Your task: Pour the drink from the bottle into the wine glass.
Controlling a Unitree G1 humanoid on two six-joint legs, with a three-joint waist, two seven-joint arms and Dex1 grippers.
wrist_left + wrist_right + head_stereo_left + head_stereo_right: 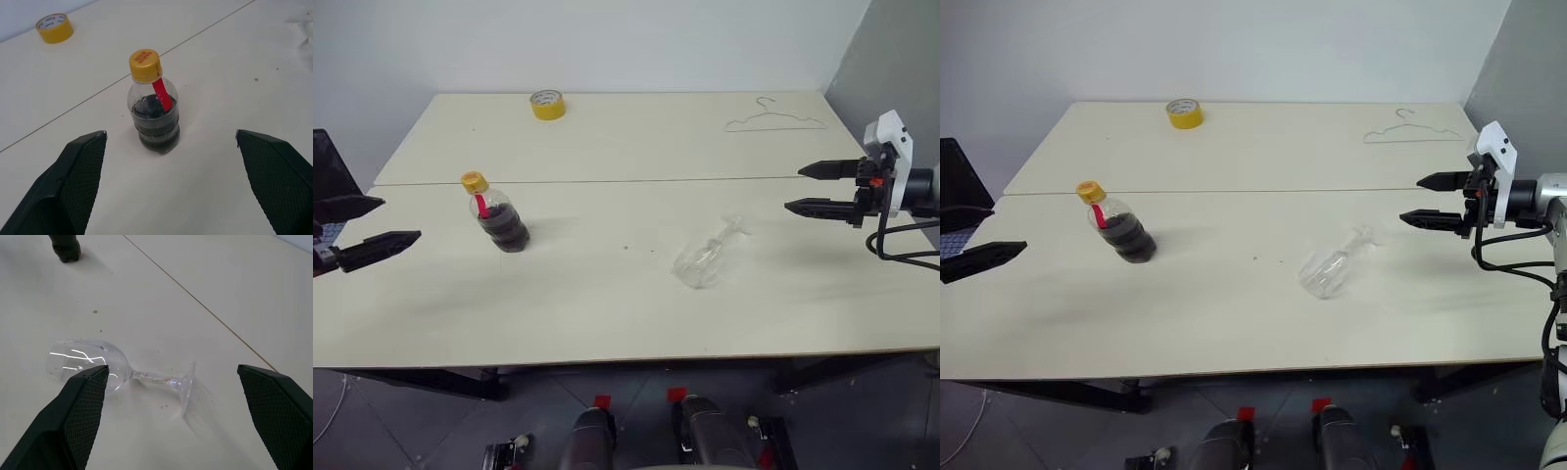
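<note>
A: What does the bottle [495, 217] look like?

B: Small, squat, clear plastic, with a yellow screw cap and a red strip down the neck. It stands upright on the desk [607, 304], toward the left edge, just on the near side of the seam that runs across the top.

A: Anything in it?

B: The drink [155, 126], dark brown like cola, fills about the lower half. The cap is on.

A: And the wine glass [707, 258]?

B: Clear and empty, lying on its side right of the middle of the desk, bowl toward the near edge, foot toward the far-right corner.

A: How much room is there?

B: Plenty. Bare top lies between bottle and glass, and a wide bare strip runs along the near edge. A yellow tape roll [547, 104] sits at the far edge and a wire hanger [773, 119] near the far-right corner, both well apart from the rest.

A: The grippers?

B: The left gripper [370, 231] hangs over the left edge, fingers spread wide, holding nothing, aimed at the bottle. The right gripper [822, 188] hangs over the right edge, likewise spread wide and empty, facing the glass.
</note>
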